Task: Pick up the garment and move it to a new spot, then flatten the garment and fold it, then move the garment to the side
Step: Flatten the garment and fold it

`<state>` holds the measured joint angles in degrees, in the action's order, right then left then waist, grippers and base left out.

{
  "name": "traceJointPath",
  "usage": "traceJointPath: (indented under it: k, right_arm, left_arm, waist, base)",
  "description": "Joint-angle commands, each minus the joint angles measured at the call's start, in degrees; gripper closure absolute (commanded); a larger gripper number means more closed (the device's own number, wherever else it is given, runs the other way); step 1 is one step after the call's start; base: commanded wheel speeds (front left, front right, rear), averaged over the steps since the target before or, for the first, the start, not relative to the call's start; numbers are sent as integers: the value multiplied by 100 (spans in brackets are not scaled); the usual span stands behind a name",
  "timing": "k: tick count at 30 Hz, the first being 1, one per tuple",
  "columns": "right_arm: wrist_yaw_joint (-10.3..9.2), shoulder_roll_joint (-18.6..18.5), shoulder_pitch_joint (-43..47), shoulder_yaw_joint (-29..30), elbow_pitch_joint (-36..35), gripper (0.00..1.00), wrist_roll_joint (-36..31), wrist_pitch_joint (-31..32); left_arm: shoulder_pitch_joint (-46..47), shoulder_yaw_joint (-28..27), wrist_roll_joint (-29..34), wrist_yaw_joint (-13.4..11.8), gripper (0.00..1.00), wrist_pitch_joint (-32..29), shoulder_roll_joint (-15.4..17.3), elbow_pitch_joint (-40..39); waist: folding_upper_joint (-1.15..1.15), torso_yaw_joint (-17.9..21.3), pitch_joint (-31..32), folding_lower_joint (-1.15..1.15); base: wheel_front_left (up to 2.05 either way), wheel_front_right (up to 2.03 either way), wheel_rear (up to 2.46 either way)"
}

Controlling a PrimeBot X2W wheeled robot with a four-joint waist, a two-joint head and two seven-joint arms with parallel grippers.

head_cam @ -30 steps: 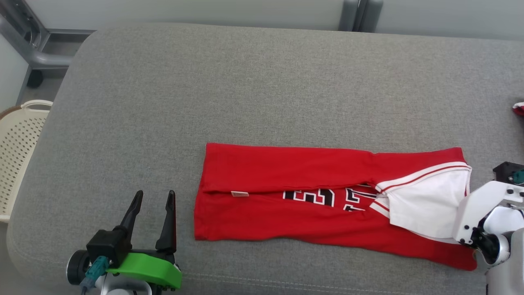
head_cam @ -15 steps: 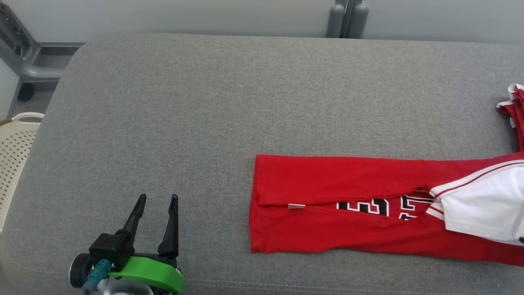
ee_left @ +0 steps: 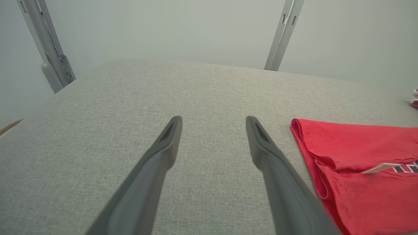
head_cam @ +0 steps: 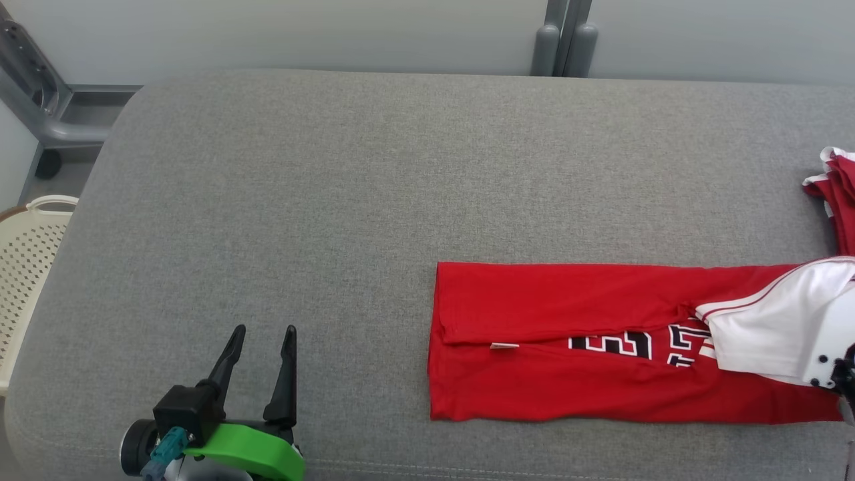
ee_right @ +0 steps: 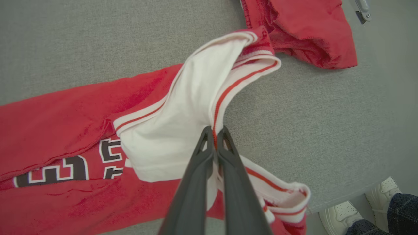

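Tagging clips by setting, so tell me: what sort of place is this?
Probably a robot test room for laundry folding: a grey padded table carrying a red jersey, a cream perforated basket beside it, bare walls with metal posts.

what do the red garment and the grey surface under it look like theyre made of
The garment: soft matte knit, likely cotton or polyester jersey; it creases and drapes, with ribbed striped trim. The grey surface: woven upholstery fabric over padding, judging by heathered matte weave and rounded edges.

Even, bright, diffuse light from above; faint soft shadows edging the red jersey; wrist views bowed at margins; left gripper blurred toward its finger bases.
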<state>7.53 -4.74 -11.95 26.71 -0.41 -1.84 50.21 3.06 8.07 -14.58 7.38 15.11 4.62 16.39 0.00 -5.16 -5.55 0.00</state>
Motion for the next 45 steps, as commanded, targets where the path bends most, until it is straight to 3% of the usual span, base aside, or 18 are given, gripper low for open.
traceJointPath:
  k: [1,18,33,45]
  right_arm:
    - [-9,11,60,-102,-55,100,41,11]
    - [-8,131,-329,-2532,825,100,805,60]
    - [-8,180,-1001,-3865,1831,100,1752,-411]
    - [-6,178,-1308,-4588,2250,100,2308,-742]
  left_arm:
    - [-73,-1,-34,15,0,5,47,8]
    - [-236,43,-73,15,0,6,49,11]
    - [-155,41,-104,15,0,5,6,13]
    - [-71,41,-98,15,0,6,-29,31]
  waist:
    - [0,-9,58,0]
    - [0,-209,313,0]
    - [0,-524,201,0]
    - [0,-597,119,0]
  base:
    - [0,0,0]
    - [0,0,0]
    - [0,0,0]
    - [0,0,0]
